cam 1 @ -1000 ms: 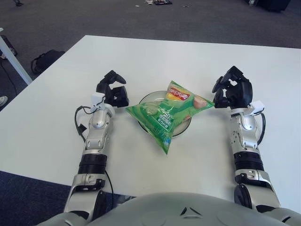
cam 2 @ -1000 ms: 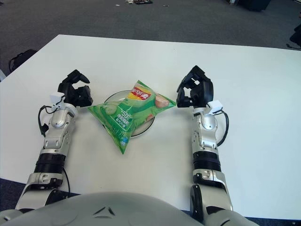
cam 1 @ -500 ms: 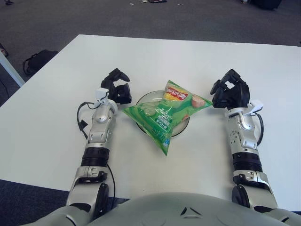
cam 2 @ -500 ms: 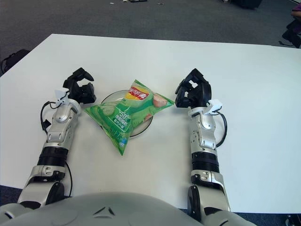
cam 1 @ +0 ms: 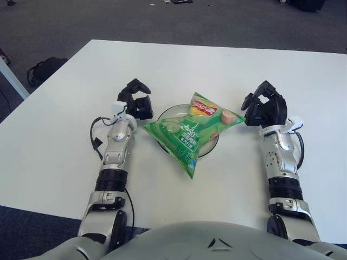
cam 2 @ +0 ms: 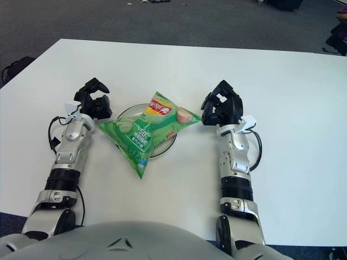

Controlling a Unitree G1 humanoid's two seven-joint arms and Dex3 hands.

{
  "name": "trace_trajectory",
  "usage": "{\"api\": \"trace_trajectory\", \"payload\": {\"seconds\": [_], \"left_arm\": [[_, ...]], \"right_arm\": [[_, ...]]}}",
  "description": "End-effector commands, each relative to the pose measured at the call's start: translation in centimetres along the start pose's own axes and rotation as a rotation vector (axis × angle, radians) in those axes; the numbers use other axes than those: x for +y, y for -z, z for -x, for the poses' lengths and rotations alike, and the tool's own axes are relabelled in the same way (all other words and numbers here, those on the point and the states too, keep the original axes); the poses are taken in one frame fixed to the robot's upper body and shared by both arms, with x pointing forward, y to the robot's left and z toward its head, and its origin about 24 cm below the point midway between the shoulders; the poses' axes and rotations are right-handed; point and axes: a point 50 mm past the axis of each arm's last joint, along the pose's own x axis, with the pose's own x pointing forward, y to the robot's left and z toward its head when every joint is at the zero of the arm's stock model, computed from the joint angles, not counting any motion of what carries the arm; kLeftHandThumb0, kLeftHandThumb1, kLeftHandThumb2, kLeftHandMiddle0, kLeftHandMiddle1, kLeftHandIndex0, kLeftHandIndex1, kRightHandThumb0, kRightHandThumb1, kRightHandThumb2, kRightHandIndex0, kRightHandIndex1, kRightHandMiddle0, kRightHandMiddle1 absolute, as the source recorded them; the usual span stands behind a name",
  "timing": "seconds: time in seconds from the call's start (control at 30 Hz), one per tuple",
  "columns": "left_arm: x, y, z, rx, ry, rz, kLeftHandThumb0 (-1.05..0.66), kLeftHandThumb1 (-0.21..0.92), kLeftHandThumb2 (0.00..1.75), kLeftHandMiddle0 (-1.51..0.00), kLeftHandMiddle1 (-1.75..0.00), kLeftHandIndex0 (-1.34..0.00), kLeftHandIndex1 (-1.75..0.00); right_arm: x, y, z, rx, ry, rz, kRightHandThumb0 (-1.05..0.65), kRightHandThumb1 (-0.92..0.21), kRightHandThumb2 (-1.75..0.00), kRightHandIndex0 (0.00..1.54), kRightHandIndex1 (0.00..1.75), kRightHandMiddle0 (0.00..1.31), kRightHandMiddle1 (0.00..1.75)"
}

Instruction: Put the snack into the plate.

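Green crinkled foil snack bag [cam 1: 190,131] lying across the round glass plate [cam 1: 209,149] — plate mostly hidden beneath it, left robot hand [cam 1: 135,103] and right robot hand [cam 1: 263,105] flanking on the white table [cam 1: 227,65], both released, fingers loosely curled, grasping nothing

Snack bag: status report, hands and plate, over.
Snack bag lying across the plate, corners overhanging its rim. Left hand beside the bag's left corner, right hand beside its right corner, neither holding it. Nothing in the way.
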Motion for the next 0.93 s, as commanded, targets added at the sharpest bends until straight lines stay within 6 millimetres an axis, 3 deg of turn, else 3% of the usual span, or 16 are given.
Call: {"api": "trace_trajectory", "payload": {"seconds": [0.0, 0.9], "left_arm": [[-0.37, -0.56, 0.01, -0.040, 0.001, -0.023, -0.53, 0.20, 1.46, -1.39, -1.75, -0.71, -1.75], [-1.12, -1.07, 0.24, -0.078, 0.058, -0.026, -0.53, 0.21, 1.46, -1.39, -1.75, -0.71, -1.75]], "right_arm": [[-1.24, 4.51, 4.36, 0.197, 0.089, -0.055, -0.01, 0.10, -1.75, 0.95, 1.63, 0.71, 1.75], [-1.53, 4.19, 5.05, 0.212, 0.112, -0.047, -0.01, 0.10, -1.75, 0.95, 1.64, 0.71, 1.75]]}}
